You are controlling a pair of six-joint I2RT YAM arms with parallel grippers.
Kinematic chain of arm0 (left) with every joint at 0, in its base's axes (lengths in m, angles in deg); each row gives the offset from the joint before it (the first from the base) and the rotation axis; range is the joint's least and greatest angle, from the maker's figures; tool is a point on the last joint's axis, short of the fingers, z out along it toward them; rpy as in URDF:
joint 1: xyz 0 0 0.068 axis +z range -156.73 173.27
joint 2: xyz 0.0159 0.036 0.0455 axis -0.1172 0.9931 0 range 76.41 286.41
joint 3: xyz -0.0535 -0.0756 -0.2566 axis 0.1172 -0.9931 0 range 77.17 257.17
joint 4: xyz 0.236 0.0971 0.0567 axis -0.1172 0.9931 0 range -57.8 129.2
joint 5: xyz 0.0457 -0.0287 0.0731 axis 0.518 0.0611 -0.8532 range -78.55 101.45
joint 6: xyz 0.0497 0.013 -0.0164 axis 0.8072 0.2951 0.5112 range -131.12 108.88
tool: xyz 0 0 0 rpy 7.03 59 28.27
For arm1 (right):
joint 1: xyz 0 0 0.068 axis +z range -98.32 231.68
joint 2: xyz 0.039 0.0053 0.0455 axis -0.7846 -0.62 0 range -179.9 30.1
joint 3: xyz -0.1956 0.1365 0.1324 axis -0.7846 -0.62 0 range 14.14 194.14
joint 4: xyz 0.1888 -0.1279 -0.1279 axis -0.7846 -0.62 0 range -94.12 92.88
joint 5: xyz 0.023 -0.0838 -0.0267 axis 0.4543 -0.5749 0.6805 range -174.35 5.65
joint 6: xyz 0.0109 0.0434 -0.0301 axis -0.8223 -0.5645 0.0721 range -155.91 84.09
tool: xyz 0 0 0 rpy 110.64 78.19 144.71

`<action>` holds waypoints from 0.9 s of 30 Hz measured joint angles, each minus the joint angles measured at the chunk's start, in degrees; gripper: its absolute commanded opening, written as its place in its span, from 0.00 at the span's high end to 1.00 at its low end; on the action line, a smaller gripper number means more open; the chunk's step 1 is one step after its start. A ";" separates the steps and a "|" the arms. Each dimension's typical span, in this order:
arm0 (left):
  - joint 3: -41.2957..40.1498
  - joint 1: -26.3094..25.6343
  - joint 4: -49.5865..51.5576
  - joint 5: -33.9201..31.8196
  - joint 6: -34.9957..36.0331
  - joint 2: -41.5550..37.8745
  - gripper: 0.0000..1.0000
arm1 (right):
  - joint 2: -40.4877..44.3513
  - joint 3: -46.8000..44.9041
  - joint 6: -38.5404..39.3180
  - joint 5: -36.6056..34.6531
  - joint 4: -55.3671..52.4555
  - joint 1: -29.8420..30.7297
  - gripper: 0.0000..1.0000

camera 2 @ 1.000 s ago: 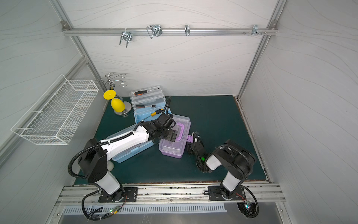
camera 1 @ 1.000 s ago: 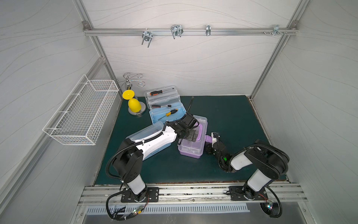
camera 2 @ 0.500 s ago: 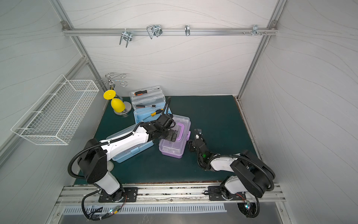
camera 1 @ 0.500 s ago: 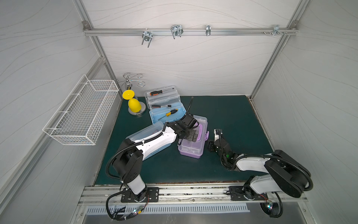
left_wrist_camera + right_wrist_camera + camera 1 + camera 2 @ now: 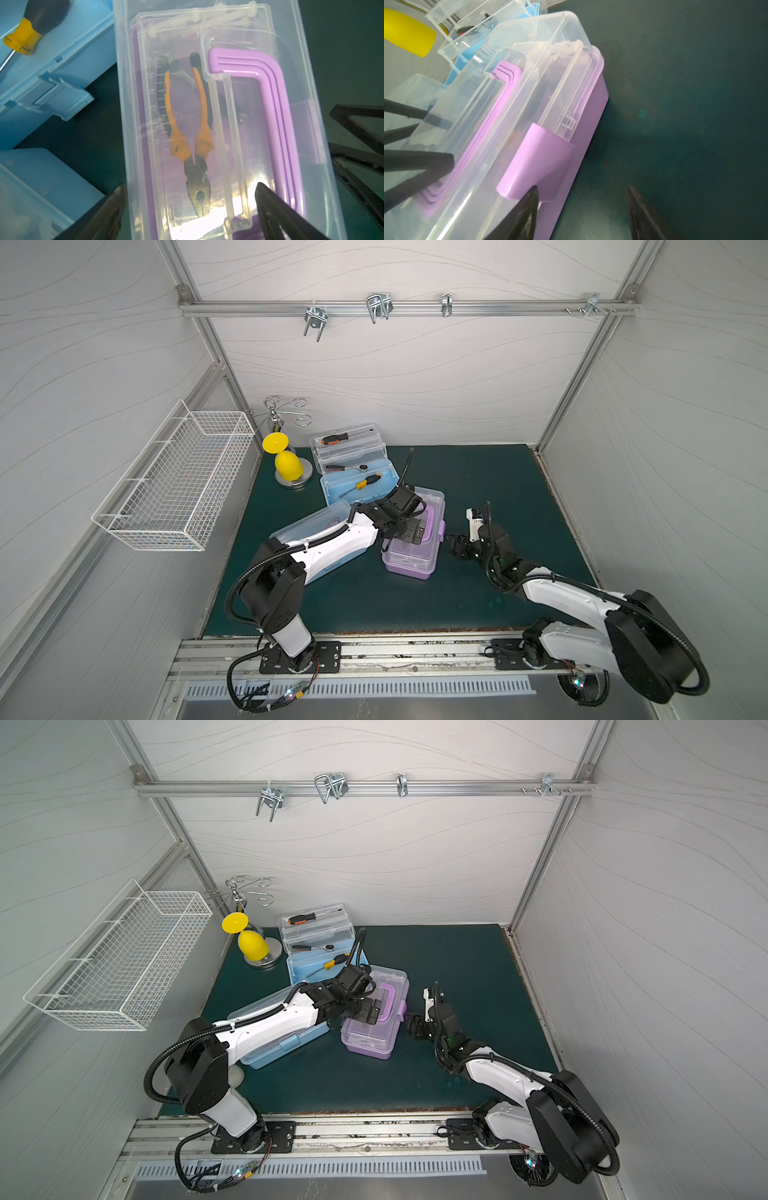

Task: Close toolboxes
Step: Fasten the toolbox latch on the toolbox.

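Purple toolbox [image 5: 409, 562] and front blue toolbox [image 5: 274, 1052] have lids down; rear blue toolbox [image 5: 357, 485] open.

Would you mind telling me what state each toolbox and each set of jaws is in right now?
Purple toolbox: lid down, latch tilted out, seemingly unfastened.
Rear blue toolbox: open, lid raised.
Front blue toolbox: lid down.
Left gripper: jaws open above the purple toolbox.
Right gripper: jaws open beside the latch.

near blue toolbox [image 5: 278, 1050] half hidden under left arm [image 5: 270, 1027], pliers [image 5: 194, 168] in purple toolbox hazy (through clear lid [image 5: 301, 83])

Left fingers [image 5: 112, 207], right fingers [image 5: 525, 214]: apart.
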 measured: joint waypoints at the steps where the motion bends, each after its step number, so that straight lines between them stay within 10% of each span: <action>1: -0.07 0.00 -0.15 0.02 -0.04 -0.02 0.03 | -0.02 0.00 -0.74 1.20 -0.31 -0.22 0.38; 27: -1.53 0.00 -2.01 0.37 -0.63 -0.66 0.04 | 1.07 0.46 -14.97 14.84 1.16 -4.66 0.53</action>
